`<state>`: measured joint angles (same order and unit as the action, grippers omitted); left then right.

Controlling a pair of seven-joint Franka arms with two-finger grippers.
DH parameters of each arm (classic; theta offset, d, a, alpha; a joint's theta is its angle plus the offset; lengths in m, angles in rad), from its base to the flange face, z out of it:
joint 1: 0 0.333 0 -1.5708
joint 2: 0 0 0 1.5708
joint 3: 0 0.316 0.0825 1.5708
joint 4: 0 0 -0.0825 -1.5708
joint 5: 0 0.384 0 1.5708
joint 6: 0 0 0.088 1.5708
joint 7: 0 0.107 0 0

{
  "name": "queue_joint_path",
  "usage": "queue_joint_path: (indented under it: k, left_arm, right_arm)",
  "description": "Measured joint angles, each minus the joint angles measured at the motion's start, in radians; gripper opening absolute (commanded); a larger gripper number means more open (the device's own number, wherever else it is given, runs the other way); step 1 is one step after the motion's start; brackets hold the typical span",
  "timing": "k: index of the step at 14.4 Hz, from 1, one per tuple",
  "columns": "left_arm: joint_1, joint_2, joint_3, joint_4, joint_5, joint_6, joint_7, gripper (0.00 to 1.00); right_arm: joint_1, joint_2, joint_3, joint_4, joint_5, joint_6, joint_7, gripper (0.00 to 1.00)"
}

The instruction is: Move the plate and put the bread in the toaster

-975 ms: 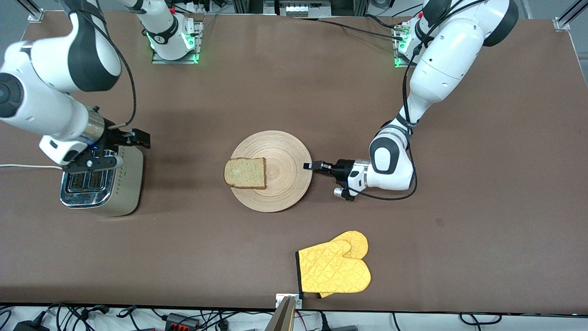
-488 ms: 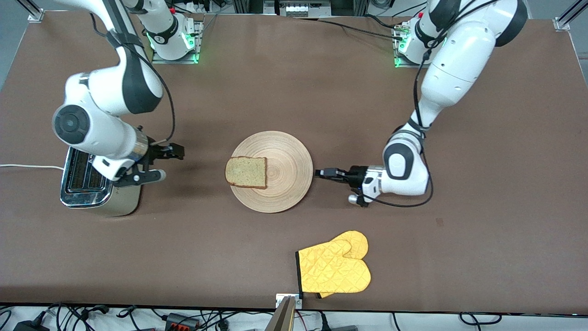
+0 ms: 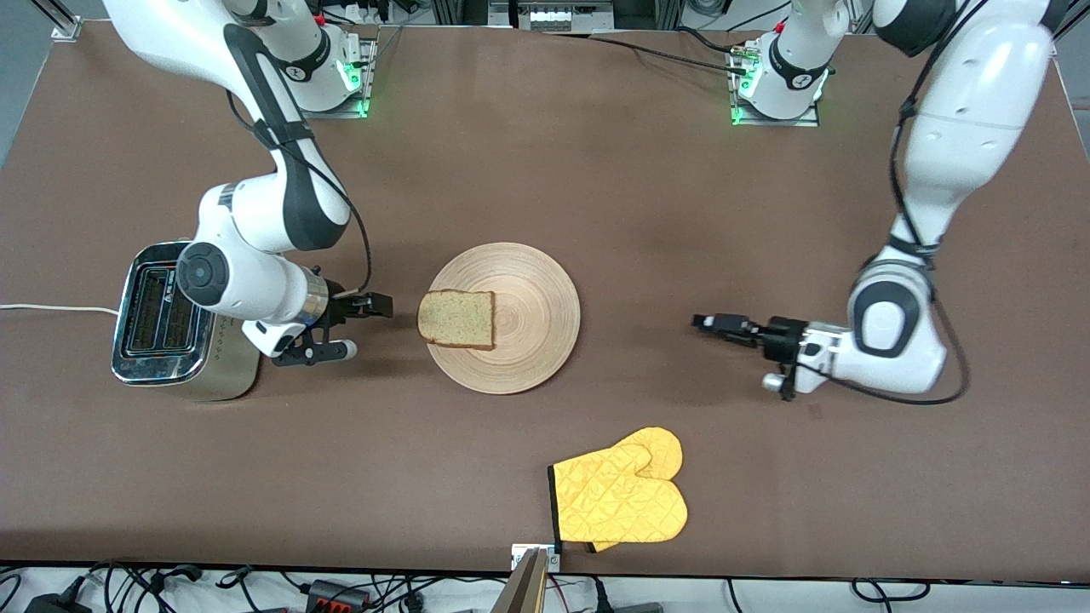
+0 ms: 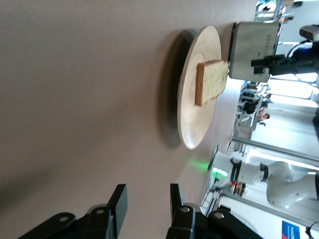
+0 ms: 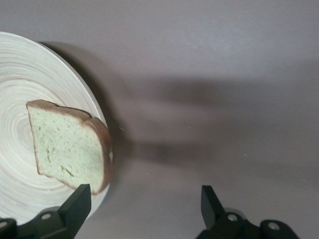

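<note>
The pale wooden plate [image 3: 519, 281] lies mid-table with the bread [image 3: 456, 319] flat on it, the slice overhanging the rim toward the toaster [image 3: 162, 340]. The toaster stands at the right arm's end of the table. My right gripper [image 3: 362, 326] is open, low between toaster and plate, its fingertips just short of the bread. In the right wrist view the wide open gripper [image 5: 144, 199] faces the bread [image 5: 70, 149] and plate [image 5: 30, 74]. My left gripper [image 3: 711, 323] is open and empty, well apart from the plate toward the left arm's end. Its wrist view shows gripper [image 4: 147, 199], plate [image 4: 192, 124] and bread [image 4: 212, 82].
A yellow oven mitt [image 3: 622, 494] lies nearer the front camera than the plate, close to the table's edge. The toaster's white cord [image 3: 51, 308] runs off the right arm's end of the table. The toaster [image 4: 254, 50] also shows in the left wrist view.
The left gripper let go of the plate's rim, opened and drew back toward the left arm's end. The right gripper came from over the toaster across to beside the bread.
</note>
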<state>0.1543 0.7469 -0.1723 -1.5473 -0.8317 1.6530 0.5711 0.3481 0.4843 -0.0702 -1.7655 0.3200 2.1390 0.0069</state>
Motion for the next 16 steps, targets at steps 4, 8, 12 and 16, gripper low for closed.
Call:
queue_joint_path:
  k: [4,8,12,16]
  left_arm:
    - [0.087,-0.162,-0.001,0.172,0.305,-0.288,-0.259,0.39]
    - [0.090,-0.338,-0.020,0.229,0.626,-0.387,-0.350,1.00]
    - [0.056,-0.381,-0.065,0.230,0.747,-0.386,-0.353,1.00]
    - [0.007,-0.363,-0.077,0.231,0.754,-0.378,-0.367,1.00]
  right_arm:
    - [0.019,0.068,0.000,0.004,0.162,0.038,0.001,0.80]
    - [0.055,0.105,0.000,0.008,0.193,0.051,0.001,0.70]
    - [0.070,0.124,0.000,0.013,0.193,0.070,0.002,0.57]
    - [0.069,0.129,-0.005,0.030,0.193,0.075,0.002,0.51]
